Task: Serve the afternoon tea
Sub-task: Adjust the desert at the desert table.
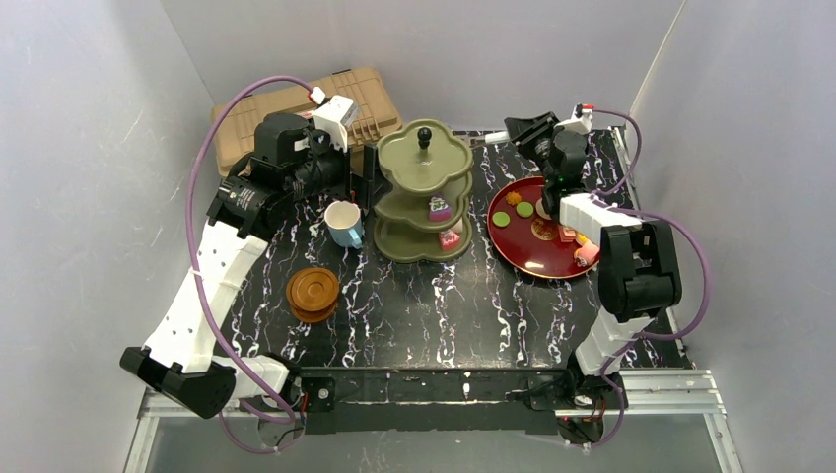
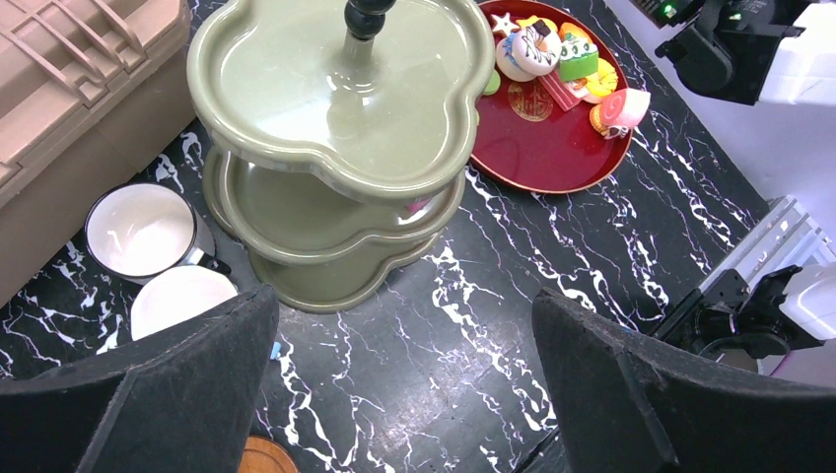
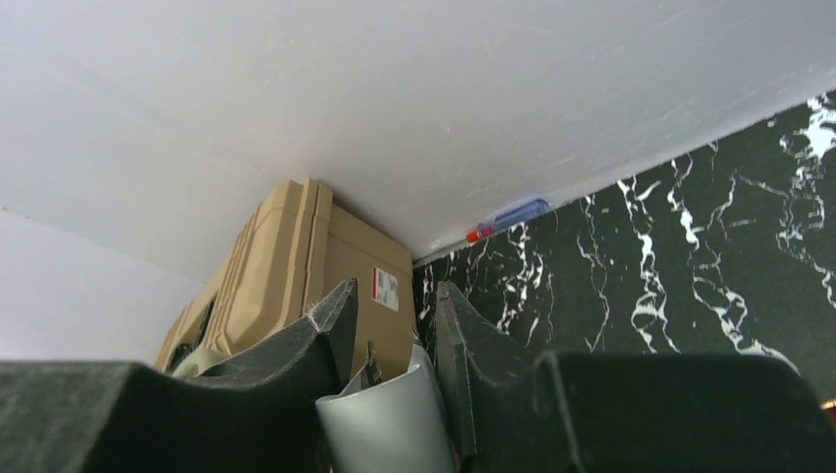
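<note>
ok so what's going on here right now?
Tea service, partway. The right gripper has its jaws closed on a pale curved piece I can't identify, up near the back wall. The left gripper hovers open by the green stand and two mugs. Two cakes sit on the stand; the rest are on the red tray.

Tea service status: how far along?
Early. Done: purple cake and pink cake sit on the lower tiers of the stand; top tier bare. In hand: right gripper pinches a pale curved item, unidentifiable; left gripper open, empty, near the stand. Left: other cakes lie on the red tray, saucers stacked, light-blue mug and dark-rimmed mug not on saucers.
</note>
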Action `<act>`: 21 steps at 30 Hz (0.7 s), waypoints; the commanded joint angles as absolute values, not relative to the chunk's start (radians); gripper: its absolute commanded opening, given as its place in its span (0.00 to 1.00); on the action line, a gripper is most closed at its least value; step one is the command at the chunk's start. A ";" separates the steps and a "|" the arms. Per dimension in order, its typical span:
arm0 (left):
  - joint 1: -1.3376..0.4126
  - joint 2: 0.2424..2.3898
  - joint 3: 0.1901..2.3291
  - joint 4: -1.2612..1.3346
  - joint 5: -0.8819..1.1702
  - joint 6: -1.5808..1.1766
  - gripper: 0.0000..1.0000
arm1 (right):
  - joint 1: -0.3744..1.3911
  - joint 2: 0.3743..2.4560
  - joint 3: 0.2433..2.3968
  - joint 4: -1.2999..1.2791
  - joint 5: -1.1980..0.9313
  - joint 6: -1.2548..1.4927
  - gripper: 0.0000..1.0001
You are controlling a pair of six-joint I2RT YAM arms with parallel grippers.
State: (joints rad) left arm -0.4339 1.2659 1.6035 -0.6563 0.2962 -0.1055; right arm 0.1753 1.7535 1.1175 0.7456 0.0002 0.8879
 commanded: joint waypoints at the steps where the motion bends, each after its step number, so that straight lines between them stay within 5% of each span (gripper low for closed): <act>1: -0.428 1.242 1.637 -0.664 0.304 -0.106 0.99 | 0.179 1.703 1.088 0.863 -0.040 0.906 0.01; 21: -0.429 1.243 1.633 -0.666 0.302 -0.108 0.99 | 0.179 1.651 1.047 0.906 -0.048 0.917 0.01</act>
